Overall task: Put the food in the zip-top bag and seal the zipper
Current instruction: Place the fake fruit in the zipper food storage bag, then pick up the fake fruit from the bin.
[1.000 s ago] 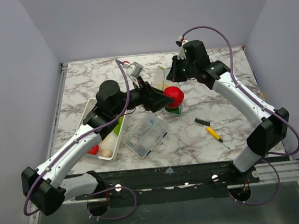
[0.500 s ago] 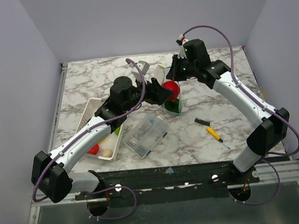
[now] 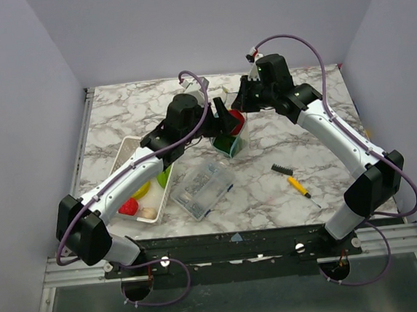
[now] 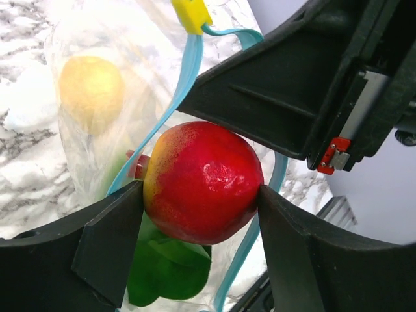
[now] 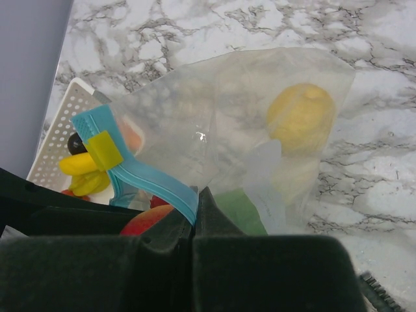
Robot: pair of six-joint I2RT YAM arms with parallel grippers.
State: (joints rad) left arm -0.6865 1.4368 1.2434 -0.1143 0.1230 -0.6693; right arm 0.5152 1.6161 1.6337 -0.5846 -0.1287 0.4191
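Note:
My left gripper (image 4: 200,198) is opening around a red-and-yellow apple (image 4: 201,182) at the open mouth of the clear zip-top bag (image 5: 240,130). In the top view the left gripper (image 3: 223,118) meets the bag (image 3: 229,141) at the table's middle back. My right gripper (image 5: 196,207) is shut on the light blue zipper strip (image 5: 153,179) and holds the mouth up. A yellow slider (image 5: 103,149) sits on the strip. A yellow fruit (image 5: 300,117) and a green piece (image 4: 166,270) lie inside the bag.
A white tray (image 3: 129,153) at the left holds a banana (image 3: 142,189), a red piece (image 3: 129,207) and other food. A clear rigid box (image 3: 201,189) lies in front of the bag. A black brush and a yellow-handled screwdriver lie to the right.
My left arm has carried the apple down and back, from beside the bag to its open mouth. The right gripper has stayed put, holding the zipper strip.

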